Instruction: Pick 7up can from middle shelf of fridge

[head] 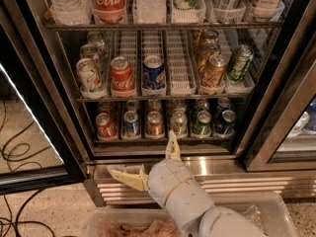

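The fridge [276, 107] stands open in front of me. Its middle shelf [180, 68] has white slotted can lanes. The 7up can [90, 76], pale silver-white with green print, stands at the front of the leftmost lane, with similar cans behind it. My gripper [147, 161] is low in front of the ribbed steel base panel [256, 181], well below the middle shelf and to the right of the 7up can. Its cream fingers [126, 176] are spread open and hold nothing; one points left, the other points up.
On the middle shelf stand a red Coca-Cola can [122, 73], a blue Pepsi can [154, 72], orange cans [213, 70] and a dark green can [239, 62]. Several cans fill the lower shelf [163, 125]. Bottles stand above. A clear plastic bin [123, 226] lies below. Cables [15, 152] lie on the floor at left.
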`<state>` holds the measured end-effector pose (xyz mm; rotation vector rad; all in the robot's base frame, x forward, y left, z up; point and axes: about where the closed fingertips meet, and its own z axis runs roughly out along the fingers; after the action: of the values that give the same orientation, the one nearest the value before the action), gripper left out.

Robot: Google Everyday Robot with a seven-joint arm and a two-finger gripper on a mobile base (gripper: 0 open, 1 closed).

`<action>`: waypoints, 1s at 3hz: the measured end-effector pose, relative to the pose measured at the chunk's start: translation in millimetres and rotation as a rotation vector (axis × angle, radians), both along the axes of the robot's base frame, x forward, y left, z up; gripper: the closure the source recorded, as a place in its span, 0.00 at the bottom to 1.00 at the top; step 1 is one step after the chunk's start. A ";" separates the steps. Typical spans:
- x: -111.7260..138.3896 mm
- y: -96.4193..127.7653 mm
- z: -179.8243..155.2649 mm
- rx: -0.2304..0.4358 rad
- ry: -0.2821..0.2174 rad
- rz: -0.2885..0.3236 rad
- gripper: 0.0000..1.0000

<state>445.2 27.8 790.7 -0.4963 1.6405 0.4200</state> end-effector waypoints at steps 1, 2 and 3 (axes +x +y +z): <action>0.0 0.1 0.0 0.000 0.000 0.000 0.00; 0.3 5.8 0.2 0.014 -0.012 0.010 0.00; 7.6 18.3 3.0 0.020 -0.059 0.049 0.00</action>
<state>452.8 46.1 793.7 -0.5296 1.5687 0.4535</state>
